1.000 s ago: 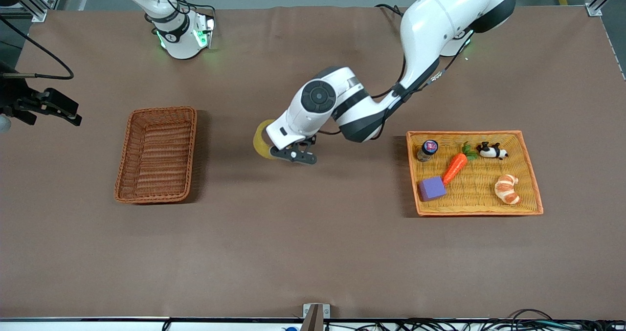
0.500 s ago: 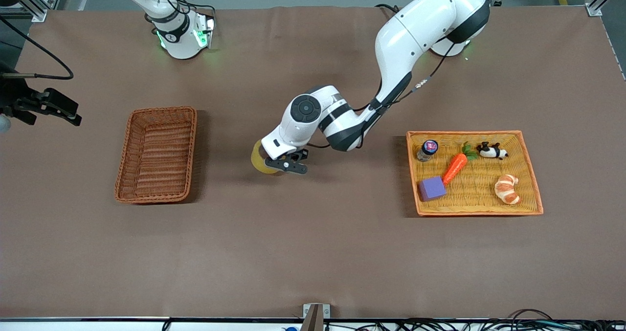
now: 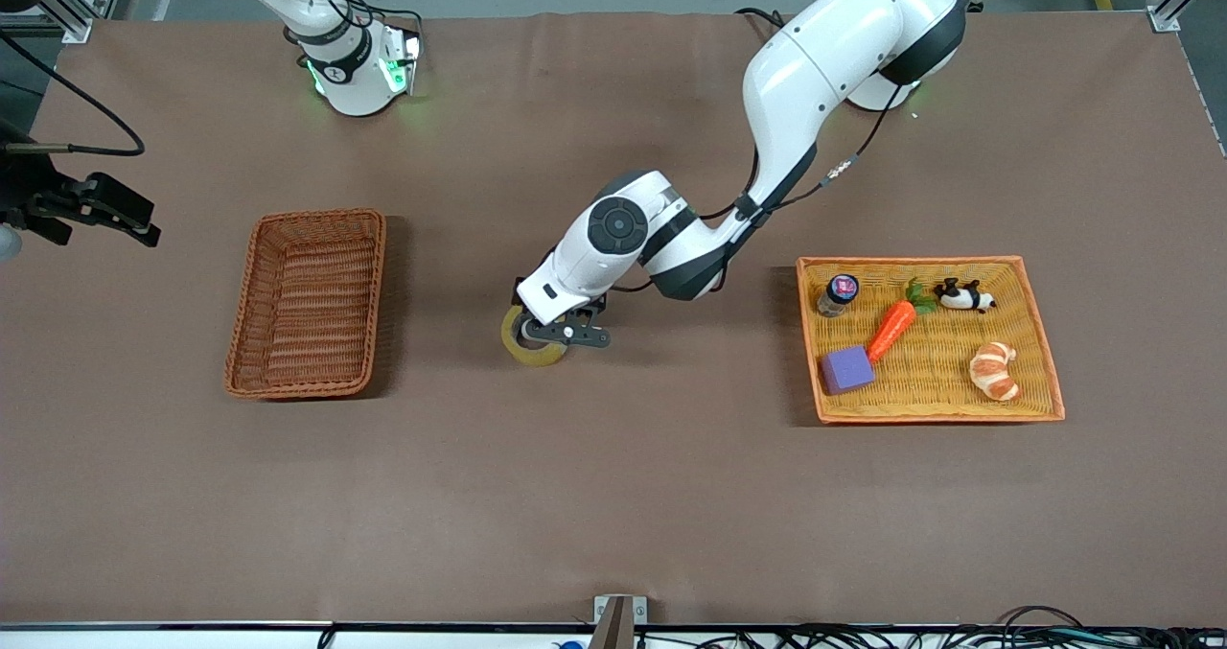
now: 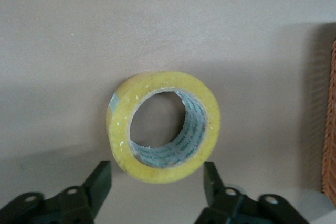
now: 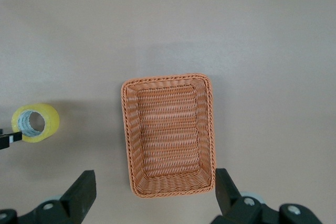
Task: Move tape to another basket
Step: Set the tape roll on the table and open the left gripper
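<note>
The tape (image 3: pixel 530 348), a yellowish ring with a grey core, lies on the brown table between the two baskets, its hole facing up. My left gripper (image 3: pixel 558 334) hangs just over it, open; in the left wrist view its black fingers (image 4: pixel 101 181) stand either side of the tape (image 4: pixel 164 127) without touching it. The reddish-brown wicker basket (image 3: pixel 242 323) sits empty toward the right arm's end. My right gripper (image 3: pixel 146 228) waits high up, open; its wrist view looks down on the basket (image 5: pixel 126 129) and the tape (image 5: pixel 35 123) beside it.
A flat yellow tray (image 3: pixel 1040 342) with an orange rim lies toward the left arm's end. It holds a small jar (image 3: pixel 837 293), a carrot (image 3: pixel 891 328), a purple block (image 3: pixel 846 370), a croissant (image 3: pixel 994 370) and a black-and-white toy (image 3: pixel 963 296).
The left arm carried the tape down toward the table, then opened its fingers and let go. The tape now lies on the table. The right arm has not moved.
</note>
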Controlling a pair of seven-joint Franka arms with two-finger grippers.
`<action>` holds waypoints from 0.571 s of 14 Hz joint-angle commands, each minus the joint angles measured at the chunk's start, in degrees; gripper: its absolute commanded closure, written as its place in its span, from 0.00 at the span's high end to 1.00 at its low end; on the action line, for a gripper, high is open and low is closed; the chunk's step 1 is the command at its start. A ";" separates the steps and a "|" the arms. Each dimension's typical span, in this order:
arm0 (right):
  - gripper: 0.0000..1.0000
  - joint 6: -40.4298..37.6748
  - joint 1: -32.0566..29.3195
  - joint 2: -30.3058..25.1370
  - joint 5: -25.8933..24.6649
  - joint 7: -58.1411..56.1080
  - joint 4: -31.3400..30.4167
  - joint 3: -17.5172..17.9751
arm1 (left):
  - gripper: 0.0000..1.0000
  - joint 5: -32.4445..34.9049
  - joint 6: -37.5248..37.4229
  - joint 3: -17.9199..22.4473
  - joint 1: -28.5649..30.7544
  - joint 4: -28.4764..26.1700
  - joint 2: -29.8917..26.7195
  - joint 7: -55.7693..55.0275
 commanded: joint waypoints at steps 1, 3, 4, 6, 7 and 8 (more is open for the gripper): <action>1.00 0.06 -0.24 -1.02 0.29 -0.51 -0.56 0.78 | 1.00 -0.62 -11.27 0.32 1.38 -1.13 -6.20 -0.14; 1.00 0.76 0.29 -0.93 0.29 -0.07 -0.56 0.87 | 1.00 1.05 -22.61 3.12 1.47 -1.30 -12.08 1.09; 1.00 0.85 0.38 -0.75 0.29 -0.24 -0.56 0.96 | 1.00 2.28 -27.28 4.70 1.30 -1.30 -15.06 2.83; 1.00 2.07 1.08 -0.49 0.21 -0.42 -0.56 1.92 | 1.00 2.56 -34.23 6.90 3.04 -2.96 -21.12 8.52; 1.00 3.47 1.00 0.30 0.21 -0.42 -0.56 2.79 | 1.00 2.47 -34.79 7.17 4.71 -4.97 -24.12 11.87; 1.00 4.44 1.17 1.00 -0.14 -0.07 -0.56 3.50 | 1.00 2.47 -34.80 7.26 6.90 -7.08 -27.54 14.43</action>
